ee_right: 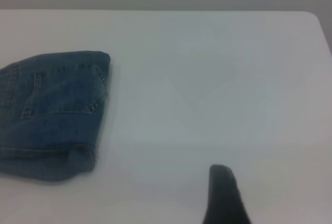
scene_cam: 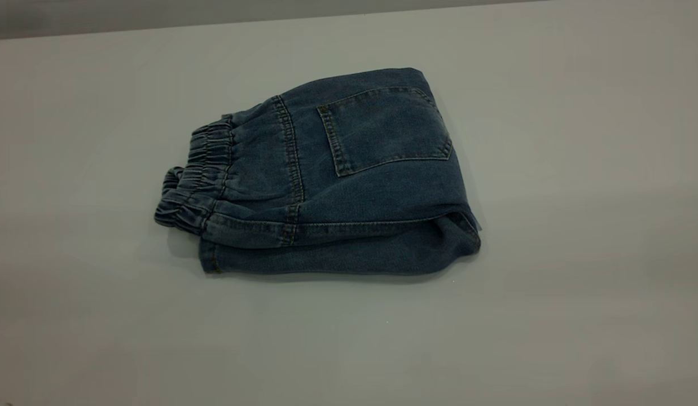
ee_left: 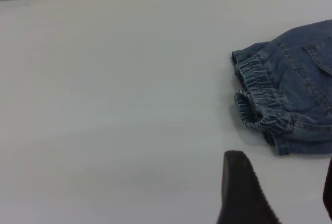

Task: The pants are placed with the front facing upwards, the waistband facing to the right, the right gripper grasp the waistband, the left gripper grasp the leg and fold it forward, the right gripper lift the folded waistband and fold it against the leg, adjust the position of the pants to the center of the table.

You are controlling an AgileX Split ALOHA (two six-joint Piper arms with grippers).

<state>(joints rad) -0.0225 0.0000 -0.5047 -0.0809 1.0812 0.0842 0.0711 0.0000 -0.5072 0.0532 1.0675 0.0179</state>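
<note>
The pants (scene_cam: 349, 186) lie folded into a compact bundle near the middle of the white desk (scene_cam: 580, 254) in the exterior view, with nothing touching them. The patch back pocket (scene_cam: 382, 129) faces up on the top layer. The gathered waistband (scene_cam: 196, 180) sticks out at that view's left end of the bundle, and a lower layer of denim shows along the near edge beneath the stitched seam. The fold at the opposite end is rounded and closed.

Neither arm appears in the exterior view. In the left wrist view the left claw (ee_left: 282, 193) hovers above bare desk, near the waistband (ee_left: 259, 105) but apart from it; one dark finger (ee_left: 241, 190) shows fully and the edge of the other sits at the frame's border, so the claw stands wide with nothing in it. In the right wrist view only one dark finger (ee_right: 224, 195) of the right claw shows, off the pants (ee_right: 52, 115) over bare desk; whether that claw is wide or narrow cannot be told
</note>
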